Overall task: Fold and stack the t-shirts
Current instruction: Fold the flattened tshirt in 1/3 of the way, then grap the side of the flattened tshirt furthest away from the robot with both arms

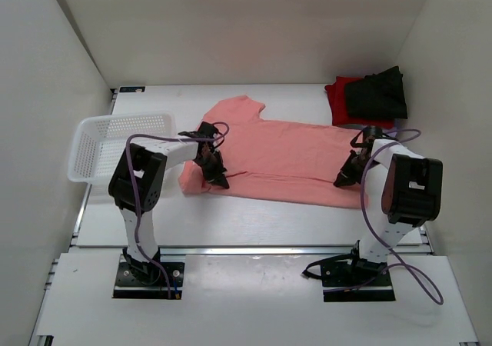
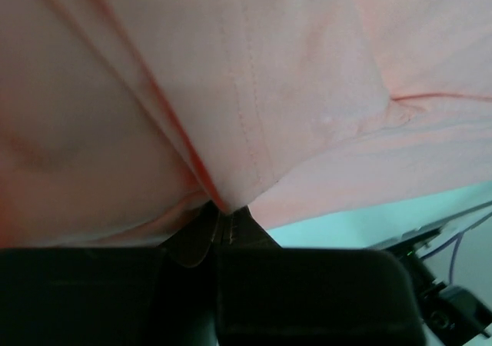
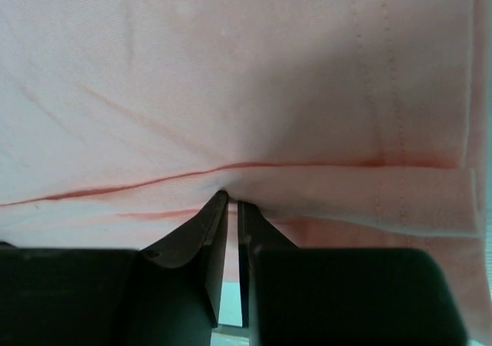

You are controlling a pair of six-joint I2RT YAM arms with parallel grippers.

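The large salmon-pink t-shirt (image 1: 273, 155) lies spread across the middle of the table, one sleeve toward the back left. My left gripper (image 1: 214, 174) is shut on the shirt's cloth near its left end; in the left wrist view the pink cloth (image 2: 231, 115) bunches into the closed jaws. My right gripper (image 1: 344, 178) is shut on the shirt's near edge at the right; in the right wrist view a fold of cloth (image 3: 246, 181) is pinched at the fingertips. A folded red shirt (image 1: 339, 100) and a folded black shirt (image 1: 377, 94) lie stacked at the back right. The lavender shirt is not in view.
A white plastic lattice basket (image 1: 108, 148) overhangs the table's left side, close to the left arm. White walls close the space on the left, right and back. Purple cables loop off both arms.
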